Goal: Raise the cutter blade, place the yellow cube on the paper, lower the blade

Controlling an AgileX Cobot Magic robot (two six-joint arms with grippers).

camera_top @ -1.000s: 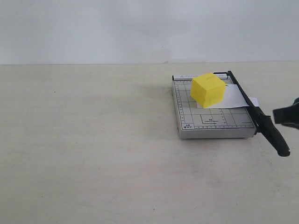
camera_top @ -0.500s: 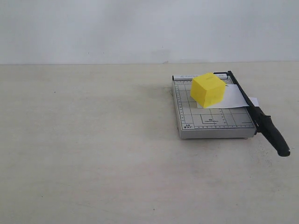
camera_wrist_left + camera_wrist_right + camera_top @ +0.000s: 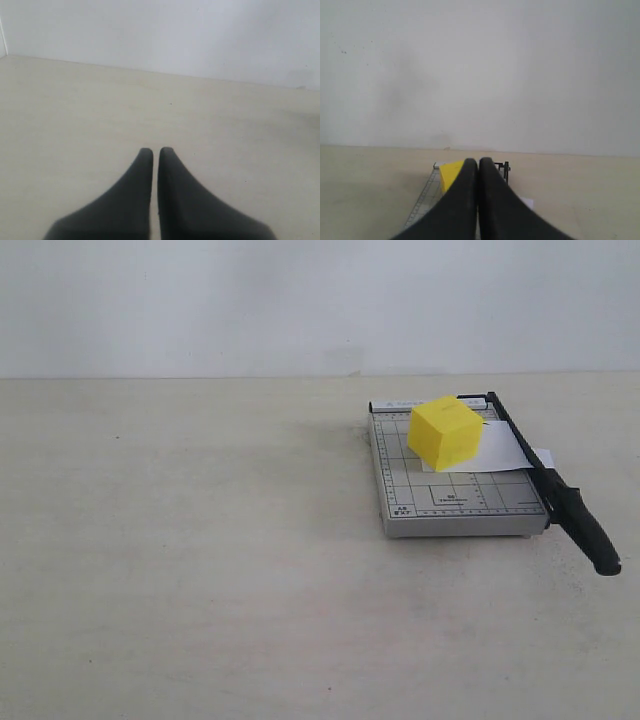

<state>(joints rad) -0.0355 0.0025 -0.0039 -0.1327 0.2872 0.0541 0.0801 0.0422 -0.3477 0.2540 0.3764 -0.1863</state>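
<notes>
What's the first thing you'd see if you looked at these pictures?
The bright yellow solid cube jumps out; it sits on a small white paper sheet on the grey gridded trimmer base, right of centre in the exterior view. The long black cutter blade lies lowered along the base's right edge.

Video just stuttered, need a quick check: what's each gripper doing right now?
Left gripper: jaws closed, holding nothing.
Right gripper: jaws closed, holding nothing.

matt yellow cube (image 3: pixel 446 432), smooth grey base (image 3: pixel 455 502).
</notes>
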